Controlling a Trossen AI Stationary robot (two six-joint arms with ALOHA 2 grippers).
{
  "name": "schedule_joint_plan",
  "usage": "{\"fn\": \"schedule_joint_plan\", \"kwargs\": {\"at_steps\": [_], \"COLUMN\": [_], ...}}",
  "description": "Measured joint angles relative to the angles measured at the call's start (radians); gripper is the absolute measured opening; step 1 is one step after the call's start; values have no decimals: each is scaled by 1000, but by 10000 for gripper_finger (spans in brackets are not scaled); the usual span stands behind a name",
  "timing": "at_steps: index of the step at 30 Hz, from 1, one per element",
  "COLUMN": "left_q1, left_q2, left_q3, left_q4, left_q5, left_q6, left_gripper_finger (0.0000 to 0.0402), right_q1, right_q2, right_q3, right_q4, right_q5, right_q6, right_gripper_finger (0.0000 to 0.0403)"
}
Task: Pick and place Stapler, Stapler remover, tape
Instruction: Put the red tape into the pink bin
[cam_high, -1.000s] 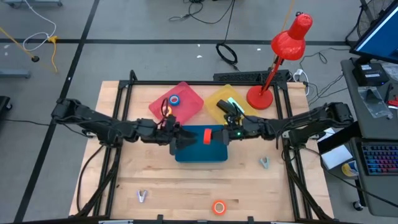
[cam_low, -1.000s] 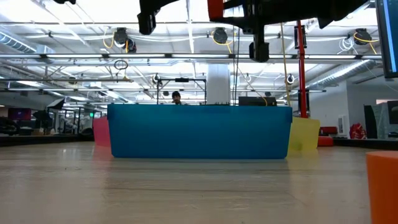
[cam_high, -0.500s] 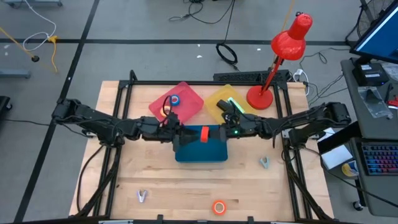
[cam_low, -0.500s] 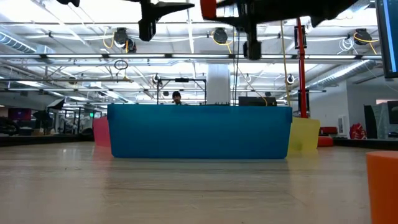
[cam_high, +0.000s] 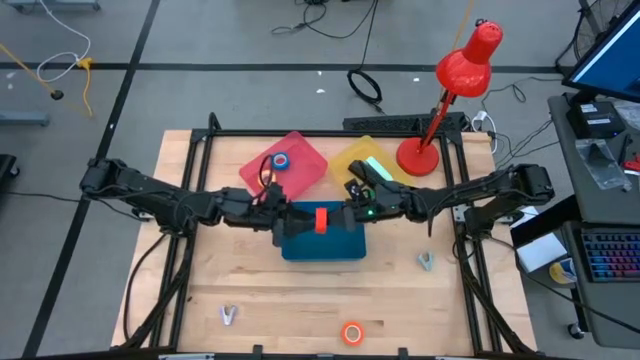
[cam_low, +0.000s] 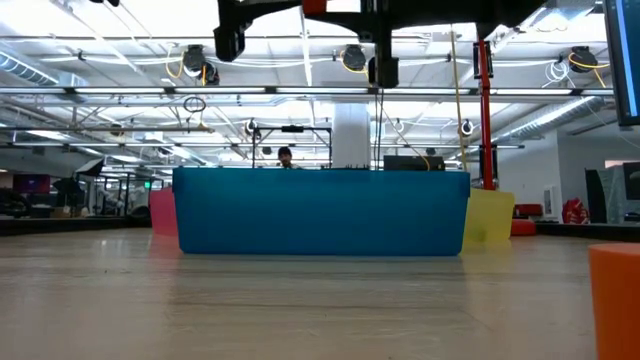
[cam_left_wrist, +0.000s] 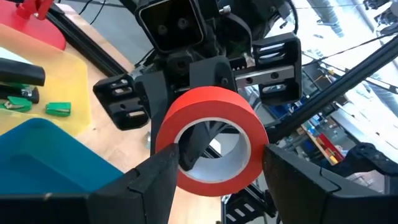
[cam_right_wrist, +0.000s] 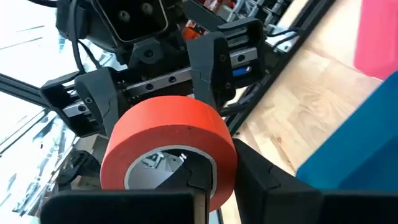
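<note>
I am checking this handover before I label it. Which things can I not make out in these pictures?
- Blue bin contents: low view, its front wall hides them; high view, the arms cover part.
- Left gripper and right gripper: low view, the top edge cuts them off.
- Two small grey objects on the table: high view, too small to name.
- Orange tape roll: low view, cut by the right edge.

Wooden counter (cam_high: 300, 300) with three bins bunched near the middle: a blue bin (cam_high: 322, 245) in front, a pink bin (cam_high: 305, 165) and a yellow bin (cam_high: 350, 160) just behind it. Red desk lamp (cam_high: 455, 85) stands at the far right corner, base beside the yellow bin. Black cable (cam_high: 365, 88) coiled on the grey floor behind. Keyboard (cam_high: 608, 258) and a monitor (cam_high: 610, 45) off to the right. From the low view, a person (cam_low: 285, 156) shows far back over the blue bin's rim
</note>
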Motion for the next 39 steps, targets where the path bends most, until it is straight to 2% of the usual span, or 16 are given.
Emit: {"fn": "schedule_joint_plan", "kwargs": {"at_steps": [9, 16, 39], "left_q1": [-4, -11, -15], "left_q2": [-38, -104, -72], "left_q3": [0, 6, 3], "left_q4": [-59, -40, -47], "left_q5": [47, 55, 22], "left_q6": [1, 29, 6], "left_gripper_finger": [232, 232, 232], "right_q1": [0, -3, -1], "right_q2": [0, 5, 9], "right_q3": [3, 5, 3], "right_q4": [-18, 12, 66], "right_q5": [-20, -21, -10], "right_q6": [-7, 2, 30], "right_gripper_finger": [29, 29, 29]}}
